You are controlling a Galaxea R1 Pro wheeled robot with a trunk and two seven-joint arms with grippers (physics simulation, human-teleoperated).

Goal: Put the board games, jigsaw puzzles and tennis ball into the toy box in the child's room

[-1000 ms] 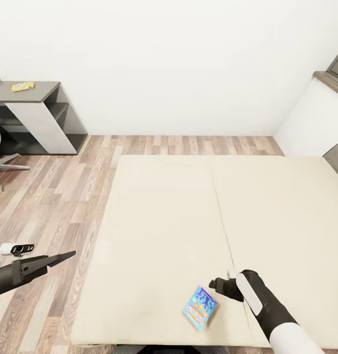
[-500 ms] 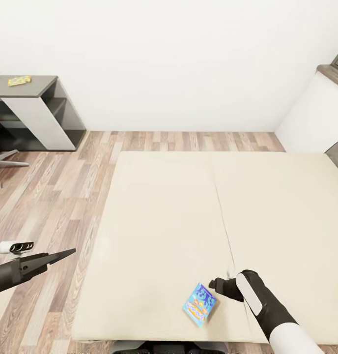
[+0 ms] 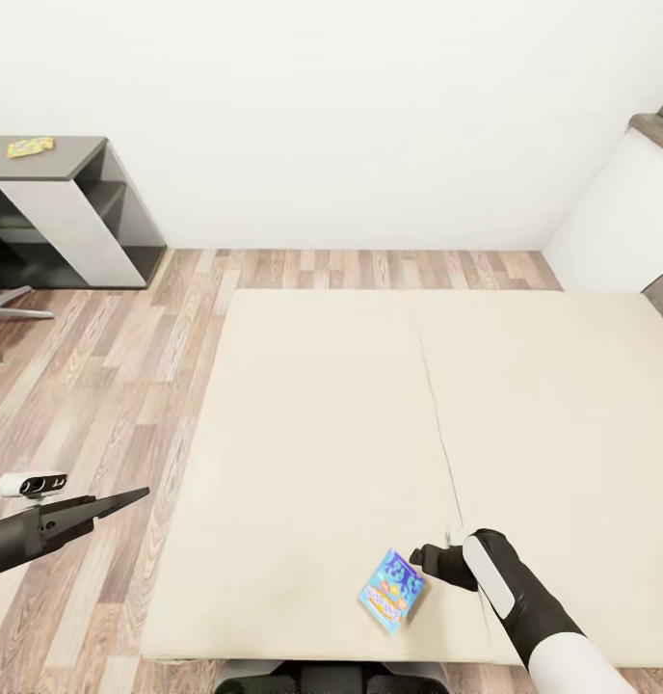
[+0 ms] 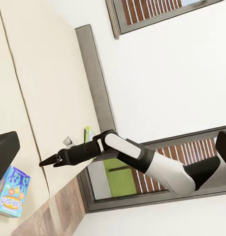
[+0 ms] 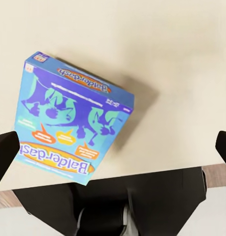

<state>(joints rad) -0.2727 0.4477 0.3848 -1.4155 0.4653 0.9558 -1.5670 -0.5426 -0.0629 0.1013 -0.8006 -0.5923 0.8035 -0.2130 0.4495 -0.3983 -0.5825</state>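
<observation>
One board game (image 3: 392,592), a blue box lettered "Balderdash", lies on the bed (image 3: 322,434) in the lower middle of the head frame, close to the mattress's near edge and just left of the seam between its two parts. It looks propped or tilted rather than flat; the shadow beside it in the right wrist frame (image 5: 76,125) suggests one side is raised, but I cannot confirm.

Right gripper (image 3: 420,557) hovers just right of the box, not touching. In the right wrist frame its dark fingertips (image 5: 4,152) sit at opposite edges of the picture with the box between and beyond them: fingers spread wide, nothing held.

Left gripper (image 3: 129,499) hangs over the wood floor (image 3: 91,386) at lower left, well apart from the bed; its fingers are spread wide open, empty.

Table (image 3: 57,159) sits in the upper left corner with a jigsaw puzzle (image 3: 30,146) on its dark top.

Risks, as judged:
- box is near the mattress edge; a glancing push could slide it off onto the floor
- soft mattress may let the box tip or sink under a descending finger
- box appears wide against the spread; an off-centre close could pinch a corner and twist it loose
</observation>
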